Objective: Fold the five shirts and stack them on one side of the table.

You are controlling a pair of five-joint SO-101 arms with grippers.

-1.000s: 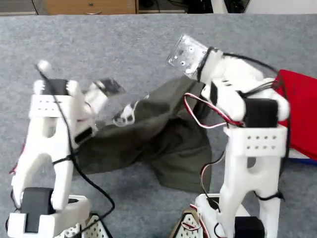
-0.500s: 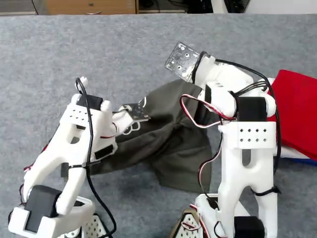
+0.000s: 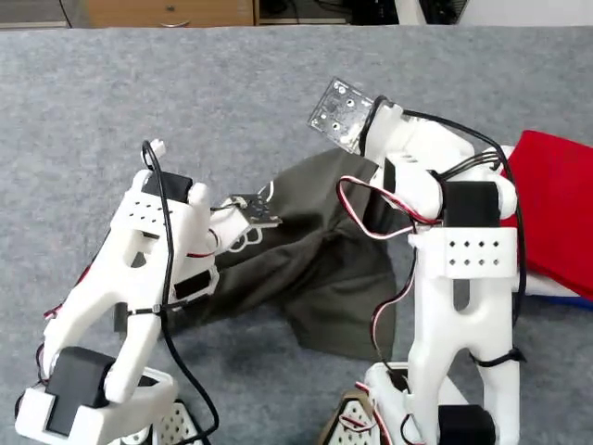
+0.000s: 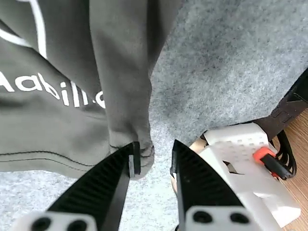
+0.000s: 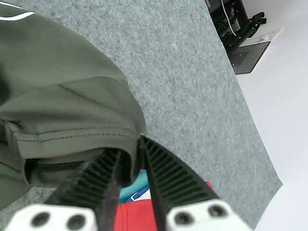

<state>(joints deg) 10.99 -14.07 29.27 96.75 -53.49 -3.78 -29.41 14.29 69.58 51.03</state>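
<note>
in the high view i saw the olive shirt lying crumpled on the grey table between the two arms. the left gripper sat over the shirt's edge nearest the left arm, and a red shirt lay at the table's right side. in the left wrist view the jaws stood apart, with a rolled end of the olive cloth resting against one of them. in the right wrist view the right gripper was clamped on a fold of the olive shirt, with red cloth just beyond.
</note>
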